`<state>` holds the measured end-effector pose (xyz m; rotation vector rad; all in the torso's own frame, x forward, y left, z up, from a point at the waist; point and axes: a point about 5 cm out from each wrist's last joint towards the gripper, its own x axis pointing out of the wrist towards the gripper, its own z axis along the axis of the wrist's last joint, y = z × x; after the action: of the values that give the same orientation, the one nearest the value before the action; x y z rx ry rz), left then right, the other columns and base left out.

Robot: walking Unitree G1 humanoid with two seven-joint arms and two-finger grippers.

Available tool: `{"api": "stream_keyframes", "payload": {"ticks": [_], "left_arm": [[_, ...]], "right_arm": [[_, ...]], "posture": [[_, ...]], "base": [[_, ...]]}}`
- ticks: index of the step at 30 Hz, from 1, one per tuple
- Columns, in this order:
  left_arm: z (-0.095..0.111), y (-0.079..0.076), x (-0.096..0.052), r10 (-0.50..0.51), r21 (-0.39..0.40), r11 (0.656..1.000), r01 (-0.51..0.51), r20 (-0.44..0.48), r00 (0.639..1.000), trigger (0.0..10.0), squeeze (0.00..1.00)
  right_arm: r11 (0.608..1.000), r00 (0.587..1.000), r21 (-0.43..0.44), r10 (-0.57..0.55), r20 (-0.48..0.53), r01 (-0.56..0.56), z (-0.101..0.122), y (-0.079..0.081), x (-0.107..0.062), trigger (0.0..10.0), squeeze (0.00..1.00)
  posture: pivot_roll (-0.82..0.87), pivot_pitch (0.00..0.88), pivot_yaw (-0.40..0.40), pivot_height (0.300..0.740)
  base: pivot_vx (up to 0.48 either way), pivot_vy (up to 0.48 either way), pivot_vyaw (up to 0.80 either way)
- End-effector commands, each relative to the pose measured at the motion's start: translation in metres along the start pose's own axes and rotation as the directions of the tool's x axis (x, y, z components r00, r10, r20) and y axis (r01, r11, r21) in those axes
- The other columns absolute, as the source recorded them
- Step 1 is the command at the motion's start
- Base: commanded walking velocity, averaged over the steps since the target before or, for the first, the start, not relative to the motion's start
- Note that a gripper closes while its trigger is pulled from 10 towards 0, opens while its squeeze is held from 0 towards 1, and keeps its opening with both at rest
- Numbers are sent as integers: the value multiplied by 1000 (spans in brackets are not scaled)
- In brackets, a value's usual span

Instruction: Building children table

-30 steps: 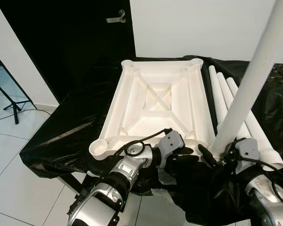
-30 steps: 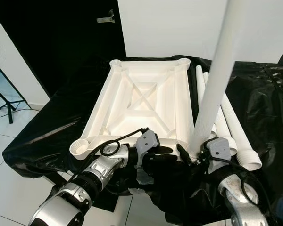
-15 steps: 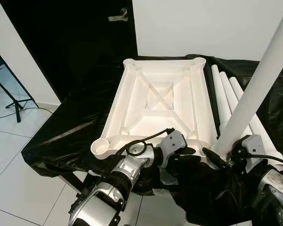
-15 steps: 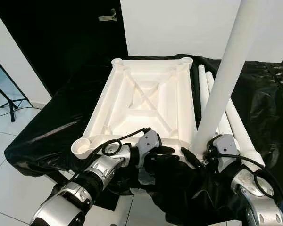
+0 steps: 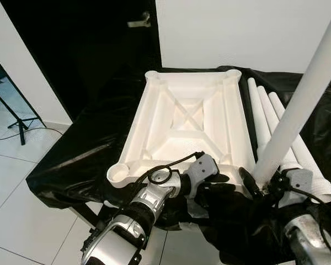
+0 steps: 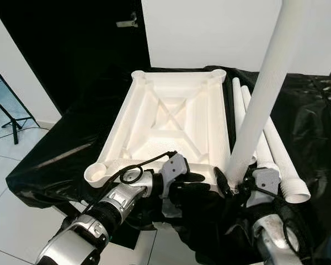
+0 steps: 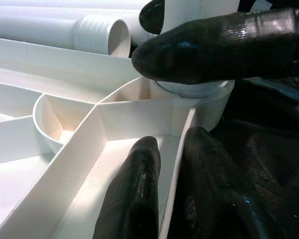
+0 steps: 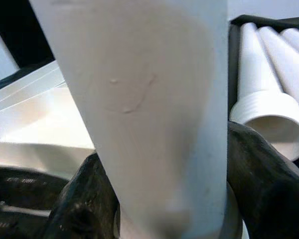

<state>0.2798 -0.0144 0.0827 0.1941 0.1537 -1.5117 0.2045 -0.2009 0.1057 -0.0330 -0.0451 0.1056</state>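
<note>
1. Here, the left end effector pinches the near rim of the upturned white tabletop on the black-draped surface.
2. The right end effector clamps an upright leg, its top cut off, in the corner socket.
3. Spare legs lie alongside.

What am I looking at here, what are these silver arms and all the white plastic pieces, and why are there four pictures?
It is a humanoid robot assembling a children's table. Two pictures come from cameras in its head, looking down; two from cameras on its wrists. On a surface covered in black sheeting lies the white tabletop, upside down, ribs showing. Three spare legs lie beside it. The right gripper holds a fourth table leg nearly upright, its end at the tabletop's near right corner socket. The left gripper grips the tabletop's near edge beside that socket.
</note>
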Motion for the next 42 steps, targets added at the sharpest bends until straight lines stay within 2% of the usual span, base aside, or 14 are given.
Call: {"api": "stream_keyframes", "payload": {"ticks": [1,6,7,8,9,14,15,21,27,28,29,34,38,42], "left_arm": [[-35,-23,-4,-175,-138,977,160,-102,979,10000,0],[-34,-22,-4,-176,-136,977,161,-101,979,10000,0],[-34,-22,-3,-175,-135,978,161,-100,979,10000,0],[-33,-22,-3,-175,-134,978,162,-98,980,10000,0],[-34,-23,-3,-176,-138,977,162,-97,980,10000,0],[-37,-25,-3,-184,-142,975,169,-105,977,10000,0],[-36,-24,-2,-181,-140,976,166,-103,978,10000,0],[-33,-23,-1,-174,-136,978,160,-95,980,10000,0],[-37,-25,-3,-174,-144,977,159,-98,980,10000,0],[-38,-26,-3,-175,-145,976,160,-100,979,10000,0],[-38,-26,-3,-177,-145,976,161,-100,979,10000,0],[-36,-25,-2,-178,-142,976,163,-99,979,10000,0],[-36,-25,-2,-179,-139,976,165,-99,979,10000,0],[-36,-24,-2,-180,-137,977,165,-103,978,10000,0]], "right_arm": [[997,995,8,-83,-49,83,-10,-3,-4,0,0],[996,995,6,-92,-43,92,-11,2,0,0,0],[997,996,7,-78,-46,78,-11,4,1,3843,0],[999,998,10,-44,-38,44,-9,5,3,10000,247],[1000,1000,15,-8,-28,9,-7,7,5,10000,1000],[993,993,-23,116,-22,-116,0,10,15,10000,1000],[987,987,-36,157,-26,-158,0,11,17,10000,0],[969,973,-83,229,-32,-231,2,10,19,10000,0],[921,931,-137,358,-73,-365,4,2,15,10000,0],[911,920,-137,381,-89,-390,4,0,15,3882,0],[903,910,-131,396,-119,-410,4,-6,16,0,0],[880,880,-114,438,-183,-462,2,-12,15,0,0],[873,870,-100,453,-196,-477,-2,-9,11,0,0],[909,902,-55,401,-162,-414,-7,2,8,0,0]], "posture": [[65,0,53,740],[69,0,53,740],[69,0,53,740],[69,0,54,740],[66,0,55,740],[62,0,53,740],[66,0,51,740],[72,0,45,740],[70,0,47,740],[65,0,51,740],[65,0,51,740],[64,0,55,740],[61,0,55,740],[60,0,56,740]], "base": [[0,0,0],[0,0,0],[0,0,0],[0,0,0],[0,0,0],[0,0,0],[0,0,0],[0,0,0],[0,0,0],[0,0,0],[0,0,0],[0,0,0],[0,0,0],[0,0,0]]}}
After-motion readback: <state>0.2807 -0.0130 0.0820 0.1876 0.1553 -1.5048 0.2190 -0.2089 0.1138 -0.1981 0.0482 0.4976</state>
